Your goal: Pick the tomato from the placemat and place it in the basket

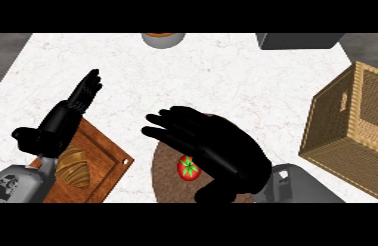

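Tomato: the tomato (189,168) is small, round and red with a green top. It sits on the round brown placemat (168,182).
Right hand: the right hand (221,150) is right over the tomato, fingers spread and not holding anything. The tomato peeks out under the palm, toward the left side.
Nearer hand: the right one, I think.
Basket: the woven basket (347,130) is off to the right, well apart.
Left hand: the left hand (70,112) rests open, fingers up, by the wooden board (103,160) with a croissant (74,166).
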Controlling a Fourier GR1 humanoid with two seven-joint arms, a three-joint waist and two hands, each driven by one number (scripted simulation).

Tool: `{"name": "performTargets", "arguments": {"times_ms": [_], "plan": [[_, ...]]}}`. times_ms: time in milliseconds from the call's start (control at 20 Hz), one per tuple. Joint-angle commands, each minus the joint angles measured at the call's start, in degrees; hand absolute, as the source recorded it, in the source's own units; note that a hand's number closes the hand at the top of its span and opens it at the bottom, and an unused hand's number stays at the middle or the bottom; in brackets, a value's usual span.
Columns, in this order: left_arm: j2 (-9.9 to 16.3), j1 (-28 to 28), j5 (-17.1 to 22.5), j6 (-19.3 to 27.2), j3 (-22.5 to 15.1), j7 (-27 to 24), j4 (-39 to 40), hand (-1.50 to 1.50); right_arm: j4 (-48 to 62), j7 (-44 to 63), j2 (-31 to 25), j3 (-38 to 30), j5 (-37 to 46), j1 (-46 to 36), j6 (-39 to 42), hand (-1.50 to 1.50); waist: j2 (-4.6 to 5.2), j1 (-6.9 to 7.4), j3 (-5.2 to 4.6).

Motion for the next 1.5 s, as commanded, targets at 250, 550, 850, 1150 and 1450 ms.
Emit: {"name": "performTargets", "arguments": {"times_ms": [250, 550, 850, 1150, 1450], "plan": [[-0.63, -2.0, -0.68, -0.3, 0.71, 2.08, -0.43, 0.0, -7.47, 20.31, -6.5, -4.14, -13.75, -10.33, 30.01, -1.5, 0.44, 0.26, 0.07], [-2.78, -0.71, -3.18, 0.3, 1.45, 3.47, -3.11, 0.0, -14.96, 31.9, -6.27, -11.68, -26.07, -8.19, 38.26, -1.5, 0.62, 0.65, 0.14], [-3.34, 3.49, -4.66, -4.39, 4.07, 0.35, -3.39, 0.0, -15.59, 27.24, -9.52, -19.23, -27.15, -5.25, 43.04, -1.5, 0.77, 1.06, 0.16], [-7.94, -0.74, -8.58, -0.72, 3.02, 7.18, -5.26, 0.0, -12.89, 14.65, -6.45, -17.09, -14.42, 4.03, 37.94, -1.5, 0.86, 0.93, 0.23], [-6.21, 1.29, -6.68, -7.64, 8.38, 3.05, -3.04, 0.0, -0.77, 4.74, 0.04, -12.55, -1.97, 2.77, 30.91, -1.5, 0.92, 1.4, 0.19]]}}
